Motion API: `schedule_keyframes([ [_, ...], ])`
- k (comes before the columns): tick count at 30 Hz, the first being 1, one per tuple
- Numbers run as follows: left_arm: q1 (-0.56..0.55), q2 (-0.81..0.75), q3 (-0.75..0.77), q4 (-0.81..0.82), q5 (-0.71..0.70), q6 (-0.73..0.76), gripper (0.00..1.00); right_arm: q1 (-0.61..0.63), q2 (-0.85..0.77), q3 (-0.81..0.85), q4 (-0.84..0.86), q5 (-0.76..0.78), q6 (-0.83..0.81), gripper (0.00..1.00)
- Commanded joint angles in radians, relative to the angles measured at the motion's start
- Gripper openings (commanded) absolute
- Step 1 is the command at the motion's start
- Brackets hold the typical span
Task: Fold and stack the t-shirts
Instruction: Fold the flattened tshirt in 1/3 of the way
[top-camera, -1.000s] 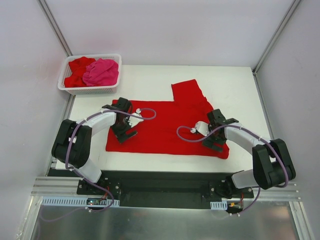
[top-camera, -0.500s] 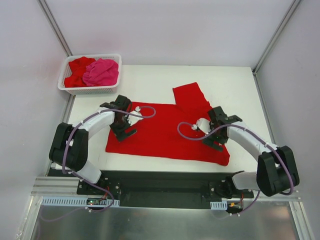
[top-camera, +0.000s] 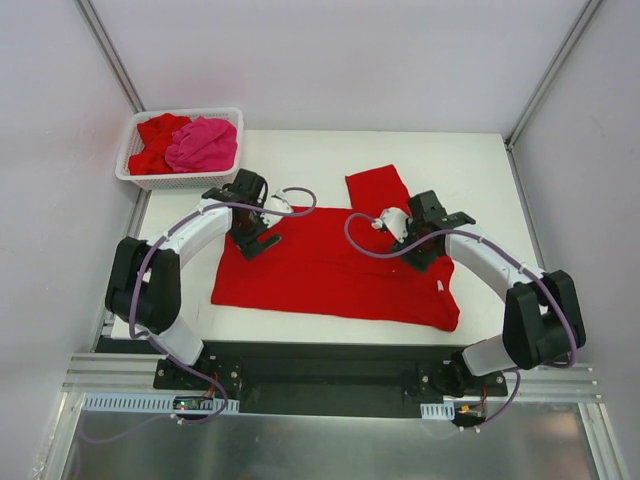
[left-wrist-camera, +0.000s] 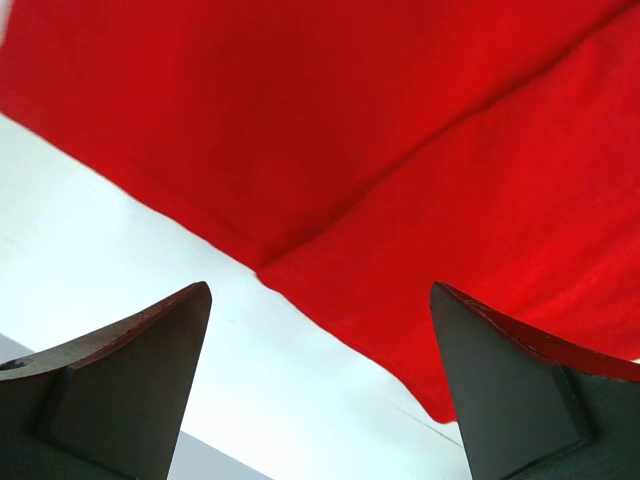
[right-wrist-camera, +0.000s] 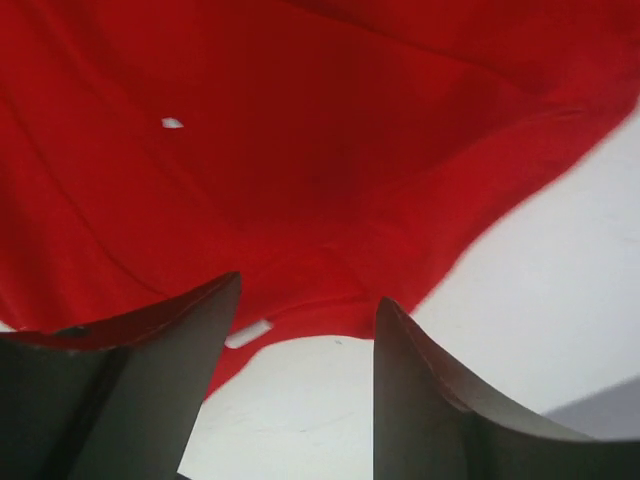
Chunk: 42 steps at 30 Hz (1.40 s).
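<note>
Red t-shirt (top-camera: 330, 275) lies spread flat on table (top-camera: 470, 170); left gripper (left-wrist-camera: 320, 292) hovers over its far-left edge, jaws apart, empty; right gripper (right-wrist-camera: 310, 292) hovers over its far-right part, jaws apart, empty.

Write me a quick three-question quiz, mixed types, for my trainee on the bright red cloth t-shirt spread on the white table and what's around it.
1. How many t-shirts lie spread on the white table?
2. True or false: the left gripper is shut on the spread bright red cloth t-shirt.
3. The hot pink cloth t-shirt is: A) in the white plastic lattice basket; B) flat on the table; C) under the red t-shirt.

Key:
1. One.
2. False. Its fingers stand apart with nothing gripped between them.
3. A.
</note>
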Motion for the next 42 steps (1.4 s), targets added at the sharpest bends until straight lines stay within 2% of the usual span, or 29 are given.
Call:
schedule_keyframes([
  [1,-0.007,-0.009,-0.046,-0.015,-0.012,0.023,0.92,0.022,-0.034,-0.047,-0.034,-0.186,-0.030,0.59],
  [9,-0.007,0.006,-0.060,-0.012,-0.023,0.030,0.92,0.071,-0.032,-0.152,0.081,-0.187,-0.131,0.52],
  [20,-0.008,0.025,-0.041,-0.012,-0.032,0.032,0.92,0.088,0.040,-0.117,0.186,-0.087,-0.173,0.50],
  [25,-0.010,0.029,-0.038,-0.014,-0.031,0.030,0.92,0.091,0.089,-0.108,0.190,-0.085,-0.178,0.41],
  [28,-0.010,0.036,-0.034,-0.012,-0.034,0.032,0.92,0.102,0.099,-0.100,0.180,-0.085,-0.178,0.28],
  [31,-0.011,0.040,-0.029,-0.012,-0.032,0.030,0.92,0.109,0.115,-0.097,0.171,-0.085,-0.182,0.26],
  [33,-0.011,0.042,-0.027,-0.012,-0.032,0.032,0.92,0.112,0.115,-0.094,0.172,-0.085,-0.181,0.12],
  [35,-0.013,0.043,-0.027,-0.014,-0.032,0.030,0.92,0.118,0.104,-0.085,0.166,-0.052,-0.176,0.07],
  [42,-0.020,0.054,-0.029,-0.011,-0.028,0.030,0.92,0.134,0.066,-0.027,0.088,-0.050,-0.159,0.07],
])
